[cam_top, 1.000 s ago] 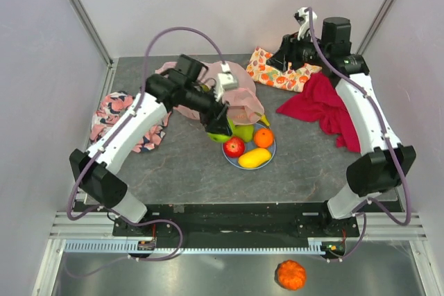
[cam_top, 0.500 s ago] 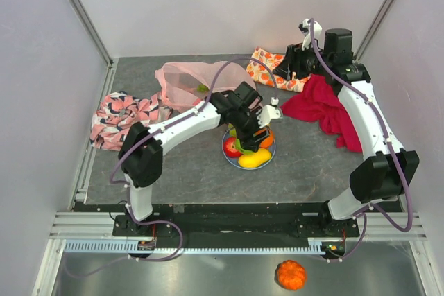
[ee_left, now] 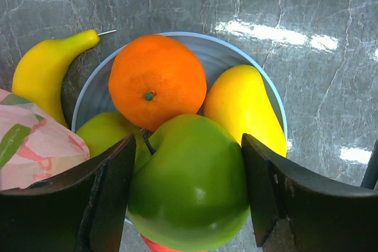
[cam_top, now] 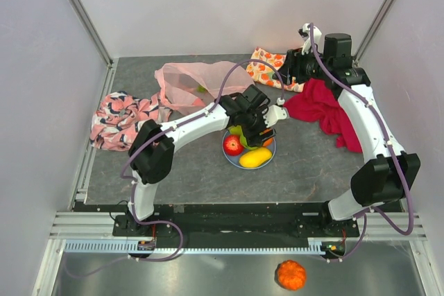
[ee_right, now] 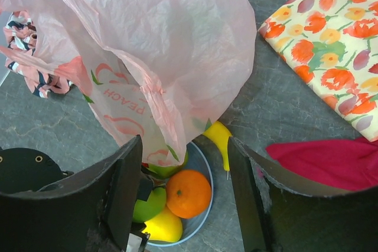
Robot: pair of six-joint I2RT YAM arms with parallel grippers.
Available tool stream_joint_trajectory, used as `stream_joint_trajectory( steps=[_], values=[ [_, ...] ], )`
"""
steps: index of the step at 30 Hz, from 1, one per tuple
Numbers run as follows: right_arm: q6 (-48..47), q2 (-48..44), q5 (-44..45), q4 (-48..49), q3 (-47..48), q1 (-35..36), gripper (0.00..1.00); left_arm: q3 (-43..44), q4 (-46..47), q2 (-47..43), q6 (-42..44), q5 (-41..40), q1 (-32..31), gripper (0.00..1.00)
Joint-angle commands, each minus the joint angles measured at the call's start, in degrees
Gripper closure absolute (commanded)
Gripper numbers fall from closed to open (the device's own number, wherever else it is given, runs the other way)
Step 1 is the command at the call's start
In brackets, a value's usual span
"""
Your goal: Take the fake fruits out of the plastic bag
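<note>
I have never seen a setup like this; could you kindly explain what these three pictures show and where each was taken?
These are two robot arms bolted at the near edge of a table. The overhead picture shows both: the left arm reaching over a blue plate, the right arm raised at the far right. The other two come from cameras on the wrists, so the dark shapes at the bottom are each gripper's own fingers. The left gripper holds a green apple above the plate, which carries an orange, a yellow fruit and a red apple; a banana lies beside it. The right gripper is open and empty, looking down on the pink plastic bag. A floral cloth, a red cloth and a pink-and-black cloth lie on the table.
</note>
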Motion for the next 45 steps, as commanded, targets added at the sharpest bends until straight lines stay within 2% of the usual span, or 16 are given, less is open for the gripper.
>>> stream_joint_trajectory(
  steps=[1, 5, 10, 15, 19, 22, 25, 28, 32, 36, 37, 39, 41, 43, 44, 45],
  values=[
    [1.19, -1.63, -0.97, 2.20, 0.63, -0.26, 0.33, 0.98, 1.73, -4.65, -1.11, -0.02, 0.08, 0.26],
    [1.19, 0.03, -1.06, 2.29, 1.69, -0.26, 0.32, 2.82, 0.50, -9.74, -2.77, 6.21, 0.34, 0.21],
    [1.46, 2.05, -1.06, 2.56, 2.83, -0.35, 0.32, 7.74, -3.45, -14.58, -6.55, 12.55, 3.67, 0.16],
    [1.81, 3.20, -0.97, 3.26, 2.74, -0.26, 0.32, 4.42, -5.92, -14.68, -5.94, 15.37, 4.47, 0.27],
    [1.46, 3.82, -0.71, 3.09, 3.27, -0.26, 0.32, 4.84, -4.79, -14.06, -8.31, 13.97, 4.91, 0.22],
    [-0.03, 4.17, -0.45, 2.56, 3.97, -0.26, 0.32, 6.34, -2.76, -15.73, -11.20, 9.06, 7.36, 0.19],
    [-0.83, 4.96, -1.50, 2.82, 5.11, 0.09, 0.33, 8.62, -2.67, -16.52, -14.45, 1.87, 12.63, 0.17],
    [-1.62, 6.10, -1.59, 3.08, 6.96, 2.10, 0.36, 8.72, -4.86, -18.45, -14.03, -4.82, 17.56, 0.15],
    [-2.76, 8.21, -1.50, 3.08, 9.59, 6.76, 0.39, 6.09, -9.43, -21.09, -12.80, -6.78, 23.00, 0.15],
    [-2.76, 14.25, -2.03, 3.26, 12.40, 12.03, 0.44, 3.27, -9.52, -20.92, -11.13, 0.06, 24.33, 0.26],
    [-2.76, 15.58, -2.20, 3.26, 13.20, 12.74, 0.45, 3.27, -9.61, -19.35, -9.21, 4.95, 24.33, 0.29],
    [-2.06, 19.00, -3.78, 3.35, 15.74, 14.06, 0.50, 2.83, -8.39, -17.93, -8.05, 6.75, 24.33, 0.39],
    [-2.23, 20.77, -3.09, 3.35, 17.15, 15.12, 0.51, 3.09, -8.38, -14.95, -5.95, 6.41, 24.42, 0.41],
    [-2.50, 22.45, -2.56, 2.65, 17.95, 16.09, 0.48, 3.61, -8.47, -12.40, -3.67, 4.74, 25.03, 0.44],
    [-2.59, 22.62, -2.64, 2.47, 18.30, 16.26, 0.37, 3.79, -8.38, -11.43, -3.22, 4.56, 25.47, 0.44],
    [-2.76, 22.28, -1.08, 1.95, 18.21, 16.87, 0.32, 4.32, -8.64, -10.64, -2.87, 4.21, 25.82, 0.41]
  ],
)
